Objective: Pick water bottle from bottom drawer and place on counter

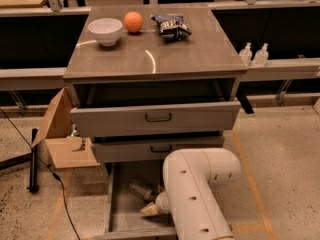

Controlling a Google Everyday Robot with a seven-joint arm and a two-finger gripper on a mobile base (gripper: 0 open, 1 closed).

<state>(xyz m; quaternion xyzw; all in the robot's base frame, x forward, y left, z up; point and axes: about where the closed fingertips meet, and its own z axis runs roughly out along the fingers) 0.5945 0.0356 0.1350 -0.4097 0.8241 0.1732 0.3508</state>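
In drawer (122, 211) below counter (150, 54), jaws, seemingly

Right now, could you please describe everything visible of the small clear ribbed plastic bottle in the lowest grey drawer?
The small clear ribbed plastic water bottle lies on its side on the floor of the pulled-out grey bottom drawer, slanting from upper left to lower right. It looks transparent and pale; its label and cap cannot be made out. The cream gripper is down inside the drawer right beside its lower right end; whether they touch cannot be told.
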